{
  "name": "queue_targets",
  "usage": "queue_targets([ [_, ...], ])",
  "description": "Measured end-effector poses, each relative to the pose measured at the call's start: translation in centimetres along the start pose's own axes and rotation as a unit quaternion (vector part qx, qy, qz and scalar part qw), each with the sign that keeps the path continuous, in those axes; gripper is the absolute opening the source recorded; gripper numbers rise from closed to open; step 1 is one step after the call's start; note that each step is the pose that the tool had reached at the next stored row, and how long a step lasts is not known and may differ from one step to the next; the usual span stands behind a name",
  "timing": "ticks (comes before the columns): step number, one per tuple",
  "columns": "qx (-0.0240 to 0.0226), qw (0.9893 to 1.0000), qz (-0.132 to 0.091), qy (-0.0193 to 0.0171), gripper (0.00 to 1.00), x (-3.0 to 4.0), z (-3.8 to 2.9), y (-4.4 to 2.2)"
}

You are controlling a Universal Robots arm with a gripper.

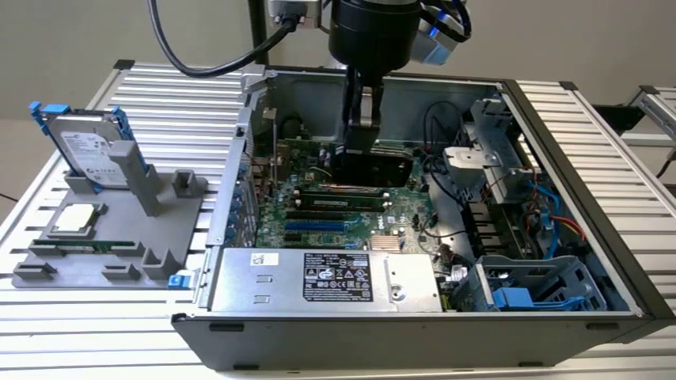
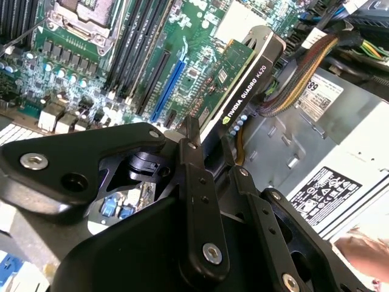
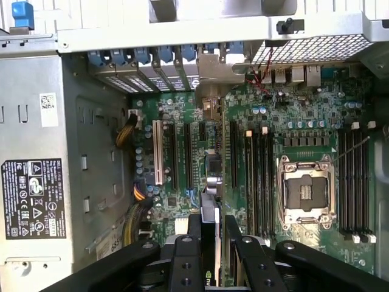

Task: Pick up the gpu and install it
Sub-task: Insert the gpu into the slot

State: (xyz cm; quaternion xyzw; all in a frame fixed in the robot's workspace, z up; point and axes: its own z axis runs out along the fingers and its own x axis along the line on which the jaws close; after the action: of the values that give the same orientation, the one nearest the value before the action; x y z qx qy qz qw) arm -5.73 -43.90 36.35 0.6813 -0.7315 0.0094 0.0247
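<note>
Inside the open computer case [image 1: 597,198], the gripper [image 2: 209,139] pinches the gpu [image 2: 243,91] between its black fingers [image 2: 193,159], holding the card on edge over the green motherboard [image 3: 243,115] by its expansion slots [image 3: 175,155], near the power supply [image 1: 328,279].

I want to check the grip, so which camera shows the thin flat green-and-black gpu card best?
The second wrist view: the thin green-and-black gpu sits clamped in the black gripper. First wrist view: edge-on. Exterior view: a dark slab below the gripper.
</note>
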Motion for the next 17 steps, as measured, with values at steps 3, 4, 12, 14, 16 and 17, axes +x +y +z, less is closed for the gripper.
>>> queue_targets([
  [3,0.0000,1.0000,0.000,0.0000,0.00,0.00,0.05,0.00],
  [4,0.0000,1.0000,0.000,0.0000,0.00,0.00,0.06,0.00],
  [12,-0.0001,1.0000,0.000,0.0004,0.00,-0.02,0.34,-0.01],
  [14,0.0001,1.0000,0.000,0.0012,0.00,-0.04,0.63,-0.02],
  [16,0.0001,1.0000,0.000,0.0022,0.00,-0.07,0.90,-0.02],
  [17,0.0001,1.0000,0.000,0.0026,0.00,-0.07,1.04,-0.02],
])
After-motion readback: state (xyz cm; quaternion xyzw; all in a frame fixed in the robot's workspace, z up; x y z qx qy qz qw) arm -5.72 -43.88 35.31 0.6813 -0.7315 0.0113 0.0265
